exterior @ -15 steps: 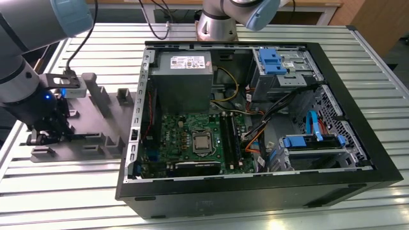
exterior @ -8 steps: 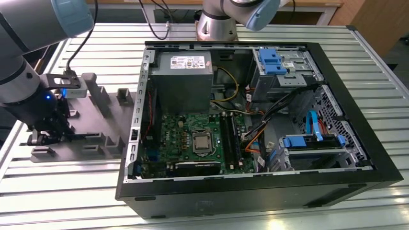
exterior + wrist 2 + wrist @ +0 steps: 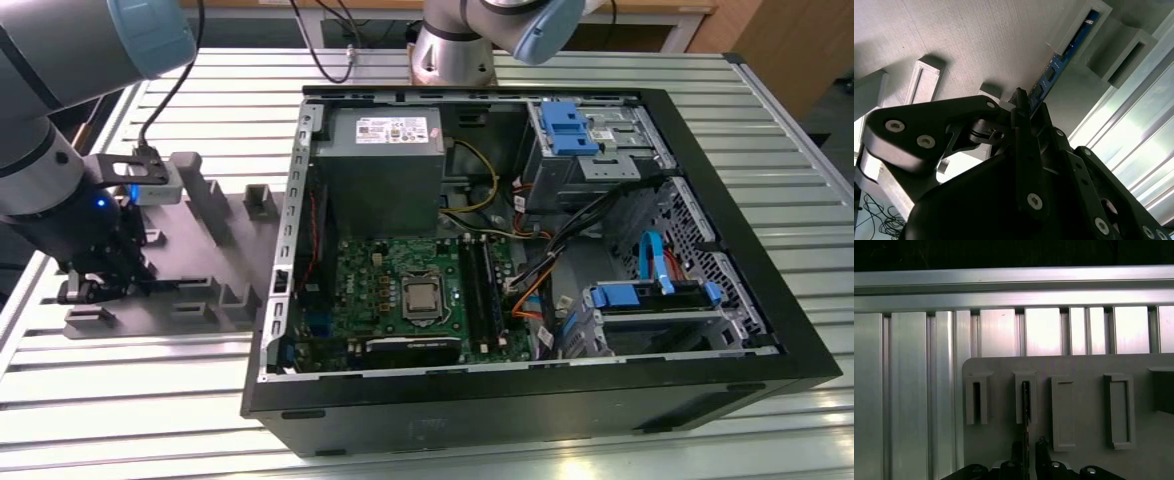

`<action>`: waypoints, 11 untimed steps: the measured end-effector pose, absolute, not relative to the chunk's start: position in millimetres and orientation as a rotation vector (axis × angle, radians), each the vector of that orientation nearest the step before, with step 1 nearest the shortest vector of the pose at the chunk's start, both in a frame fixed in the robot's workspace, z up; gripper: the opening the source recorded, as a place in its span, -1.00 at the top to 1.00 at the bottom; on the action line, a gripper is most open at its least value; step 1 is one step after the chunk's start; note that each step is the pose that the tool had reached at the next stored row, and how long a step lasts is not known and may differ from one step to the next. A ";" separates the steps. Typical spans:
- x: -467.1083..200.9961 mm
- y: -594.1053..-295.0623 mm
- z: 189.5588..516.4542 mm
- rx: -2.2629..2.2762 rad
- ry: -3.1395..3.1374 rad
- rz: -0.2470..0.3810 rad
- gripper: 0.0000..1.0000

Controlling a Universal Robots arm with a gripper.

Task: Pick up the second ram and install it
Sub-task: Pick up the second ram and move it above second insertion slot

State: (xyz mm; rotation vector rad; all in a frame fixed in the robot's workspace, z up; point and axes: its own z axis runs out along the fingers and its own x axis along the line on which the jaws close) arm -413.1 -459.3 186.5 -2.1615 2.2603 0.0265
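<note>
One thin blue second ram (image 3: 1056, 62), black-chipped, stands in holder (image 3: 1025, 376); tool (image 3: 1028, 444) straddles it, grip unclear.

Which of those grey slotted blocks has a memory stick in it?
The second ram stands on edge in the holder block directly in line with the pincer; the neighbouring blocks' slots look empty.
</note>
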 end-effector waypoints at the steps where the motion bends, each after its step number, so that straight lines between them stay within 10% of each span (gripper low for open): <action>1: -413.0 -459.3 186.5 -2.161 2.260 0.027 0.51; 11: -413.0 -459.4 186.4 -2.162 2.261 0.026 0.72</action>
